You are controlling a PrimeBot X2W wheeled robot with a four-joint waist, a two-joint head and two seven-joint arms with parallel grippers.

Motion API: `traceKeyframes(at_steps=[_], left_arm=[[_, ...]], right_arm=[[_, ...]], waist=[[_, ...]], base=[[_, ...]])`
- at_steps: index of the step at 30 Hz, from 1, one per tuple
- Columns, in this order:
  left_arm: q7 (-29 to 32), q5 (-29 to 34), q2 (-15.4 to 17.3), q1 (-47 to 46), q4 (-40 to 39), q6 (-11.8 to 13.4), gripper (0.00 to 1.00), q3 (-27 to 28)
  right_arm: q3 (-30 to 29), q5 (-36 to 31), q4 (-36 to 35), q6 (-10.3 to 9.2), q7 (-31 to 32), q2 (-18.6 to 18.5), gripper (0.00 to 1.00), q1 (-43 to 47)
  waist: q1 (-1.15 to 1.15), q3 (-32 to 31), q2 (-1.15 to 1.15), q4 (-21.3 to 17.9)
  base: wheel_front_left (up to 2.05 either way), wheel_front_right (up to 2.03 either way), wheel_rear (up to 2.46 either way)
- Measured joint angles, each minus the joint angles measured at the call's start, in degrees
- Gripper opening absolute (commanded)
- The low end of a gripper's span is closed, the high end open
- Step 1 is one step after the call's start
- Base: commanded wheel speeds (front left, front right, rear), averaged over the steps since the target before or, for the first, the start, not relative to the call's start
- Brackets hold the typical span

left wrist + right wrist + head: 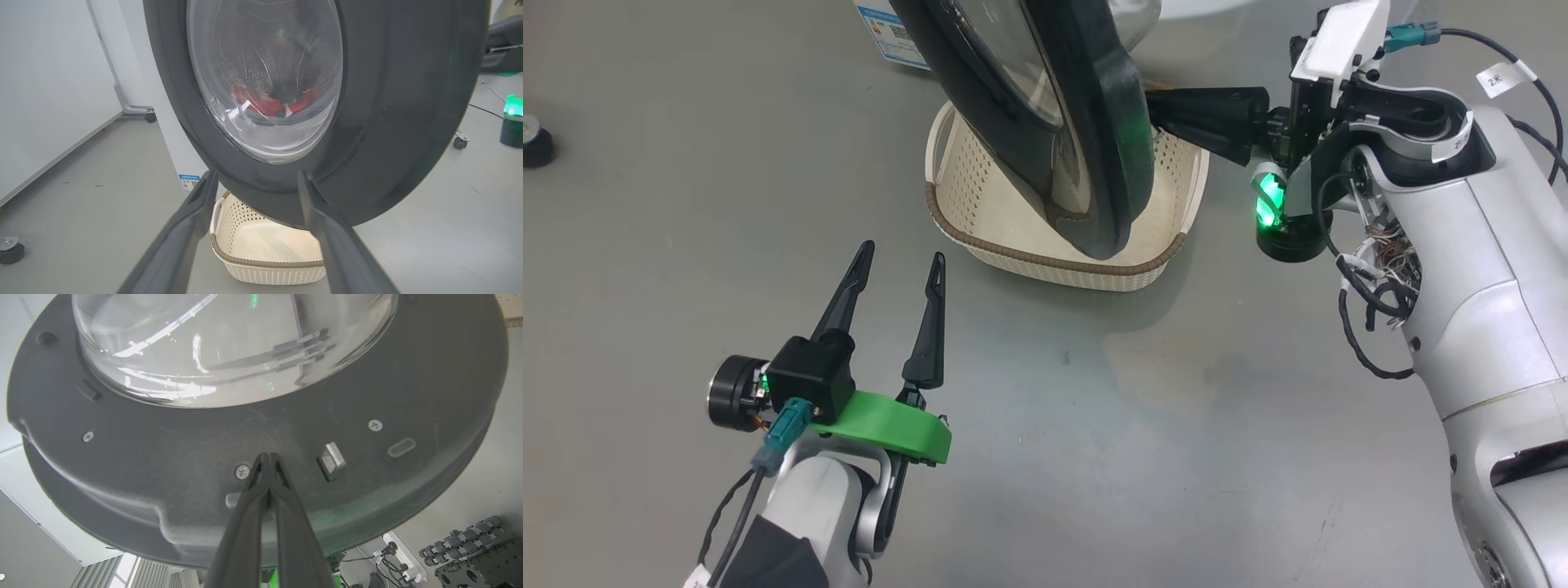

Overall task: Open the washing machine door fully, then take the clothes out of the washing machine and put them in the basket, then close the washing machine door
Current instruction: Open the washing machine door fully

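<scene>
Red clothes (261, 104) lie in the drum of the washing machine (173, 139), seen through the door glass. Basket (1045, 260) empty. Washing machine door (1115, 147) part open, hanging over the basket. Opening looks unfinished; unloading and closing not yet begun.

Right gripper (267, 457): fingers pressed together, tips against the door's inner face, just beside the latch. Left gripper (903, 253): fingers spread, holding nothing, low near the basket, apart from the door.

The left pincer (258, 175) stands spread wide, both fingers pointing at the lower black rim of the washing machine door (388, 122). Through its glass (286, 139), red clothes (261, 104) with white trim lie in the drum (253, 75). Beneath the door, the cream basket (265, 271) sits on the grey floor (102, 228).
</scene>
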Motion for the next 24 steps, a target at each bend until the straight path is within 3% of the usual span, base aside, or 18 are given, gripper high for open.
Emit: traceKeyframes(at_steps=[24], left_arm=[[0.0,0.0,0.0,1.2,0.1,0.2,1.0,-0.8]], right_arm=[[15.4,15.6,-7.3,-0.11,-5.3,0.1,0.0,4.5]], waist=[[0.0,-1.1,0.0,0.5]], base=[[0.0,0.0,0.0]])
